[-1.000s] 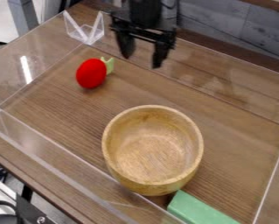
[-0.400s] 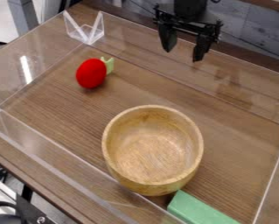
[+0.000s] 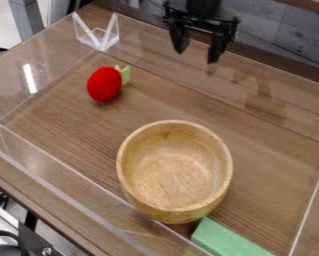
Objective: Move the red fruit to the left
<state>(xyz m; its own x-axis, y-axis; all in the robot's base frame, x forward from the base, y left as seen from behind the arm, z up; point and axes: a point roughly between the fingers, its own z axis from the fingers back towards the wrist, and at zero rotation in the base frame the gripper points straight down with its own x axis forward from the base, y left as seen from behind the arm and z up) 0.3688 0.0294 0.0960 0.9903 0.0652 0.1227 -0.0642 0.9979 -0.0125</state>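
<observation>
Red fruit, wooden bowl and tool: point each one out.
red fruit (image 3: 104,83), camera view, middle of its red body
wooden bowl (image 3: 127,153), camera view, left rim
tool (image 3: 197,48), camera view, gap between its open fingertips

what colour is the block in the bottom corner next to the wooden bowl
Green. The block lies just right of the wooden bowl at the bottom edge of the camera view.

There is one red fruit (image 3: 106,83). There is one wooden bowl (image 3: 175,170). There is one green block (image 3: 233,241) at the bottom edge. There is one black gripper (image 3: 201,47) with two fingers. All of it sits on one wooden table (image 3: 262,110).
</observation>
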